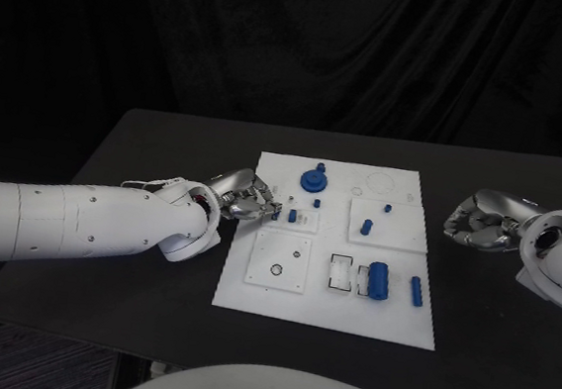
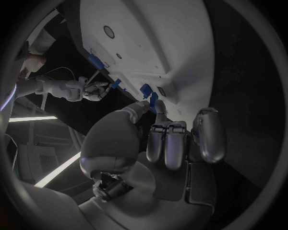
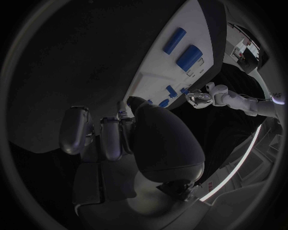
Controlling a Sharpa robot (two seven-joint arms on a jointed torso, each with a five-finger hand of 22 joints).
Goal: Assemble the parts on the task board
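Low in the head view, nearest you, the task board [image 1: 324,312] shows its front row: a square tile with a dark hole [image 1: 279,260], then a fat blue cylinder [image 1: 379,280] and a slim blue bar [image 1: 416,290] lying loose. Knock the board and that cylinder could well roll out of place.

Up at centre left, your left hand [image 1: 242,195] sits at the board's left edge, fingers curled in beside a small blue peg [image 1: 293,215]. In the left wrist view the thumb and a fingertip [image 2: 142,106] close on a small blue piece [image 2: 153,101], so I'd call that pinched, though the hold looks slim. Push down off-axis and it could tip or pop free.

Centre right, your right hand [image 1: 482,226] hangs off the board's right edge, fingers curled on nothing I can see.

Farthest back, a wide blue disc with a raised hub lies flat; a careless sweep could shift it.
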